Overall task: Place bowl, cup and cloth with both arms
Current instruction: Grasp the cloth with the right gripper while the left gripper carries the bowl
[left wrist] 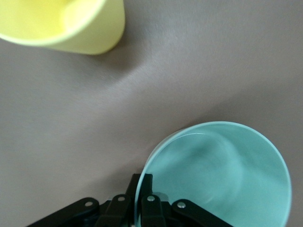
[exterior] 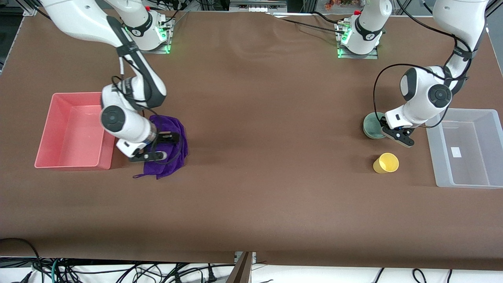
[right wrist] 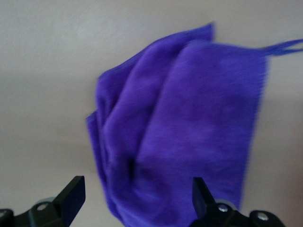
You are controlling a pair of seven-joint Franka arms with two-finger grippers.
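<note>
Left gripper (exterior: 397, 135) pinches the bowl (exterior: 373, 125) rim, apparently closed on it, beside the cup (exterior: 386, 163) on the bench (exterior: 267, 118); right gripper (right wrist: 137, 201) hangs wide open over the cloth (exterior: 169, 147); next: descend, clamp, lift both.

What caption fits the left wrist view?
Left gripper pinching the rim of the green bowl on the brown table, yellow cup nearby.

A high camera faced me across the table (exterior: 251, 188). My wrist cameras looked down close past my fingers: bowl (left wrist: 222, 179) and cloth (right wrist: 189, 132), shared with it.
</note>
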